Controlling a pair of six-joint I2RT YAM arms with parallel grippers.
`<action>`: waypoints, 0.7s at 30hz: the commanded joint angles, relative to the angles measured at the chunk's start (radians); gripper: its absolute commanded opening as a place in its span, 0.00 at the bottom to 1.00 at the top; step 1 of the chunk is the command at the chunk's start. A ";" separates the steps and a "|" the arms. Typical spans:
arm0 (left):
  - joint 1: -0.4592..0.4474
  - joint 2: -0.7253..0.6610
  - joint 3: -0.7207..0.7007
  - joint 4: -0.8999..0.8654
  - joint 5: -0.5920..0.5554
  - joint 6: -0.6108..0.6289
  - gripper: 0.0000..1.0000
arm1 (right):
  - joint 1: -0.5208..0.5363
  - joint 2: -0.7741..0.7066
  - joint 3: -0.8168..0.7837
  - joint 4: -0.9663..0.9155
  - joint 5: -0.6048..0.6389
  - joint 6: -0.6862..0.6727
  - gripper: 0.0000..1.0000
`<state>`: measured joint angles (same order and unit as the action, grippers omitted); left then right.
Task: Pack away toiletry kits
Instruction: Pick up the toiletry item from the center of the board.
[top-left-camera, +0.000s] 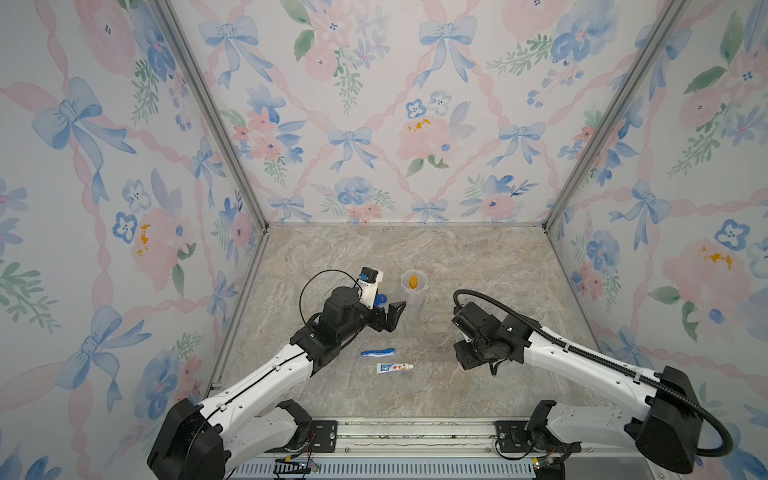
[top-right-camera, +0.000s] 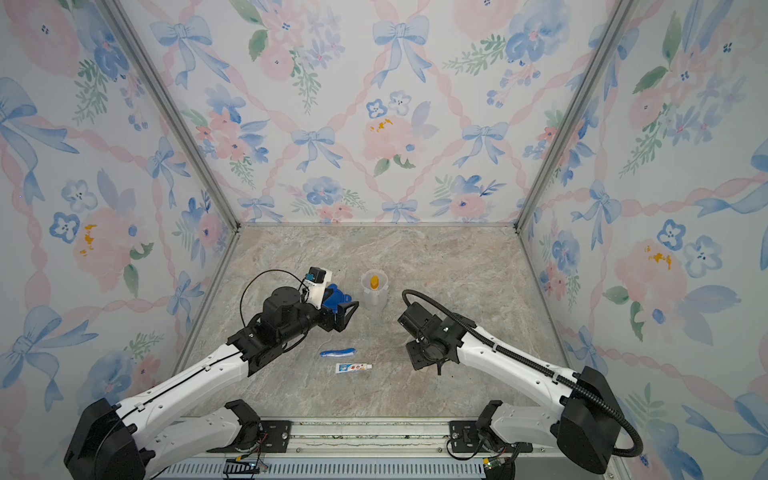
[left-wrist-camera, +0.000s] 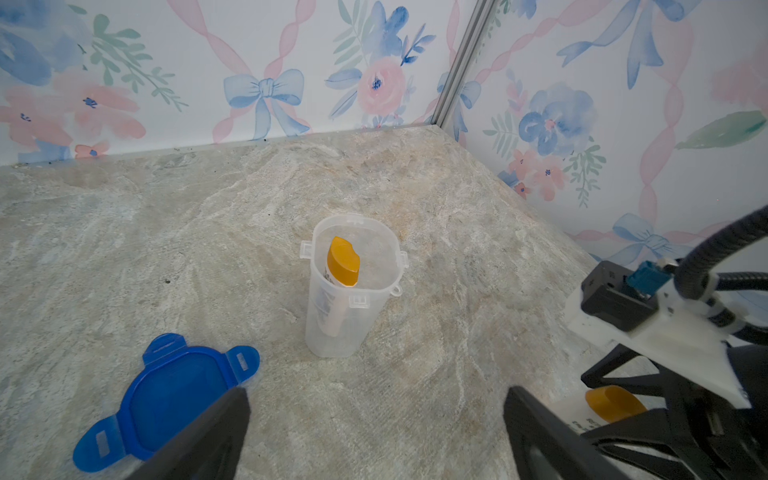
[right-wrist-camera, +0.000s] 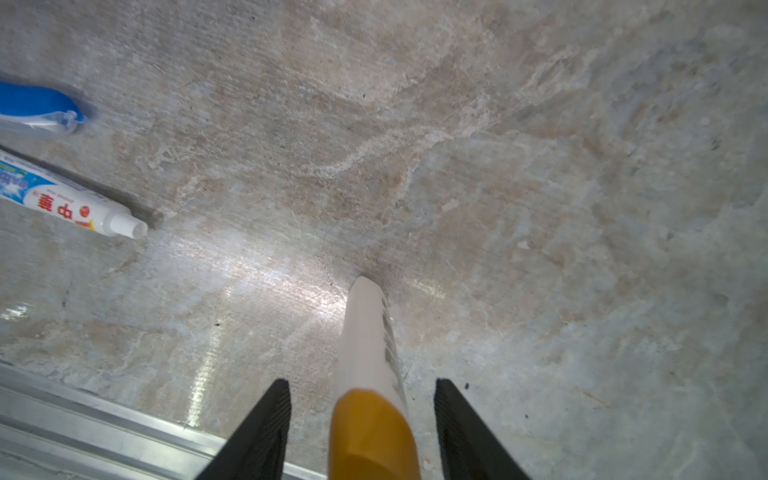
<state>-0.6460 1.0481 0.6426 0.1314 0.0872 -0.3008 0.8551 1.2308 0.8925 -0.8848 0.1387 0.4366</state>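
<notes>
A: Where was the yellow-capped tube (right-wrist-camera: 370, 365) found, and what could have gone wrong there?

B: It was seen between the jaws of the right gripper (right-wrist-camera: 361, 399), toward the front edge of the bench (top-left-camera: 457, 257) on the right side. In both top views it was hidden under that arm. Its far end was down on the bench; whether it lay flat or was tipped up could not be told. Unequal gaps were seen beside the cap, so one finger would likely be met first on closing, and the tube could be pushed or swung aside. The cap looked smooth and rounded, so it might also be squeezed out of the grip.

A: And the other things?

B: The toothbrush (top-left-camera: 377, 353) and toothpaste (top-left-camera: 394, 367) were laid side by side, not touching, toward the middle of the front edge. A second yellow-capped container (left-wrist-camera: 343, 262) was leaned inside the clear cup (left-wrist-camera: 345, 332) near the bench's middle. The cup looked light; it could be tipped if its rim were caught by the tube.

A: How were the grippers set?

B: The right one was partly open around the cap, with nothing gripped. The left gripper (left-wrist-camera: 376, 395) was spread wide and empty, held beside the cup near the blue lid (left-wrist-camera: 174, 395).
</notes>
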 joint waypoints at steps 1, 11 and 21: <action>-0.005 -0.002 -0.015 0.010 0.010 -0.020 0.98 | 0.019 0.011 -0.003 -0.005 0.028 0.011 0.43; 0.006 0.009 -0.014 0.010 -0.006 -0.024 0.98 | 0.021 0.011 -0.010 -0.004 0.050 0.022 0.19; 0.040 0.011 -0.024 0.010 -0.037 -0.030 0.98 | -0.024 0.083 0.442 -0.105 0.039 -0.203 0.12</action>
<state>-0.6254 1.0569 0.6369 0.1326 0.0780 -0.3187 0.8505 1.2701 1.1275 -0.9665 0.1692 0.3603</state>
